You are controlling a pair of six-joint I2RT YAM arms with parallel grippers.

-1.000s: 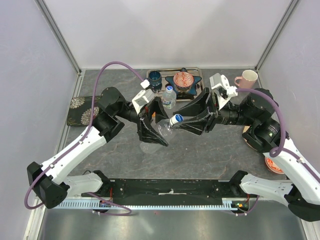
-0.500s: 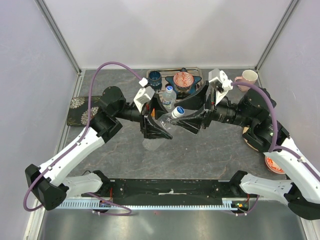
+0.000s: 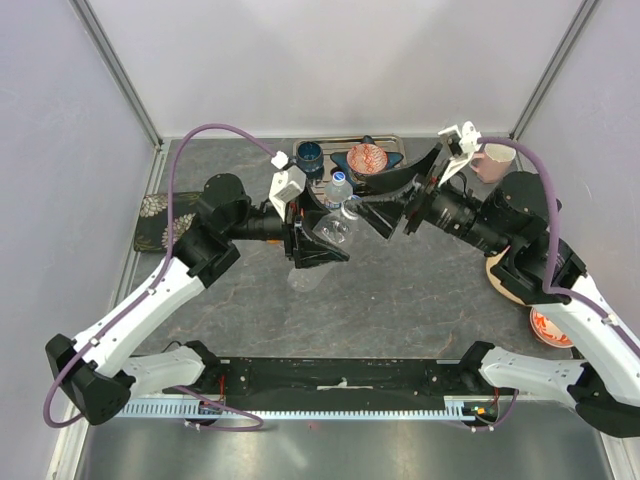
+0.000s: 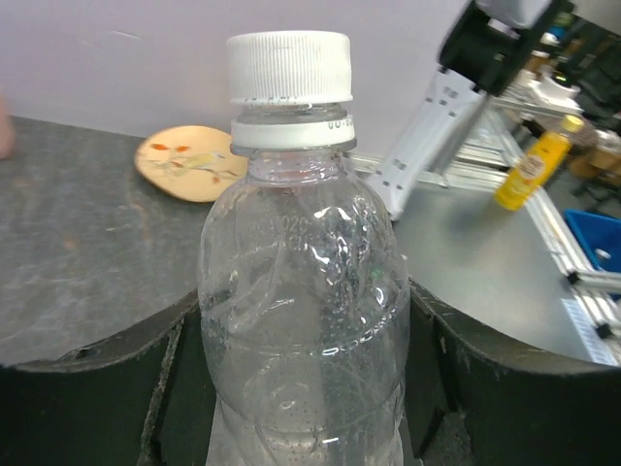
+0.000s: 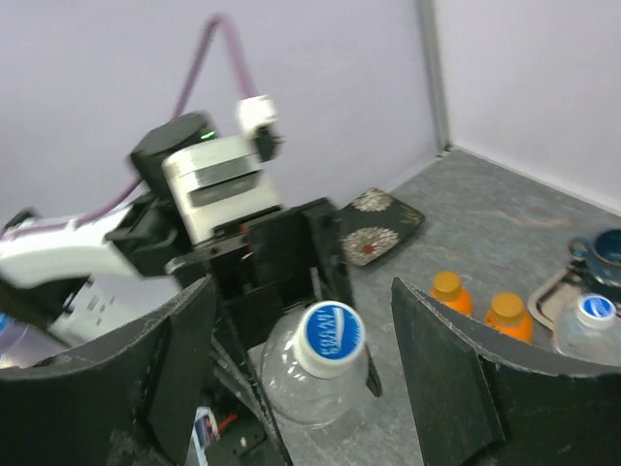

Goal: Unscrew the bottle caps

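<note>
My left gripper [image 3: 318, 243] is shut on a clear water bottle [image 3: 329, 231] and holds it off the table. In the left wrist view the bottle [image 4: 301, 320] stands between my fingers [image 4: 97, 388] with its white-sided cap [image 4: 289, 66] screwed on. The right wrist view shows that cap [image 5: 330, 337] with a blue top, between and beyond the wide-open jaws of my right gripper [image 5: 301, 291], not touched. My right gripper [image 3: 386, 208] is open to the bottle's right. A labelled water bottle [image 3: 340, 190] stands behind. Two orange-capped bottles [image 5: 446, 287] [image 5: 506, 309] stand on the table.
A metal tray [image 3: 392, 143] at the back holds a blue mug [image 3: 309, 155] and a patterned bowl [image 3: 367, 159]. A pink mug [image 3: 493, 157] stands back right. A plate [image 3: 503, 278] and bowl [image 3: 548, 326] lie right. A dark floral cloth [image 3: 163, 216] lies left.
Both arms moved toward the back. My right gripper, earlier around the cap, has drawn back and up and stands open apart from it. The left gripper still holds the bottle.
</note>
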